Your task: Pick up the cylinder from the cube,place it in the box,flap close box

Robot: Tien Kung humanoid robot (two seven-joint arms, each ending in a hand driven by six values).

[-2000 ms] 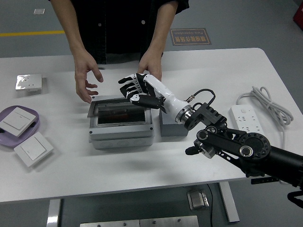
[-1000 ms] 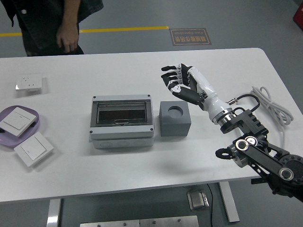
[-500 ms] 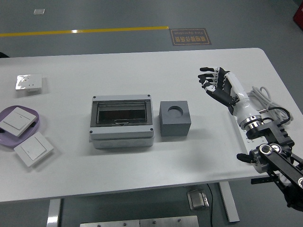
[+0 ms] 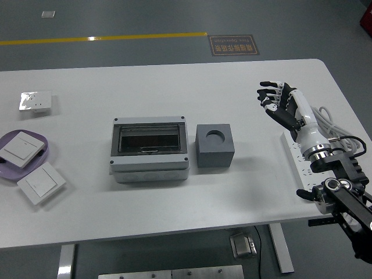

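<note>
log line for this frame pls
stage: box closed | box: flap down, centre table | cube: right of box, hole empty | cylinder: not visible | right robot hand: open, empty, over table's right side | left: not in view

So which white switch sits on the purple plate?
The square white wall switch farthest left lies on the round purple plate; the other white switch lies on the white table.

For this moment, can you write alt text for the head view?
The right hand hovers empty, fingers spread, over the white table's right side, above a power strip. At the centre, a grey box with its clear flap shut sits beside a grey cube whose round hole is empty. Wall switches lie at the left.
</note>
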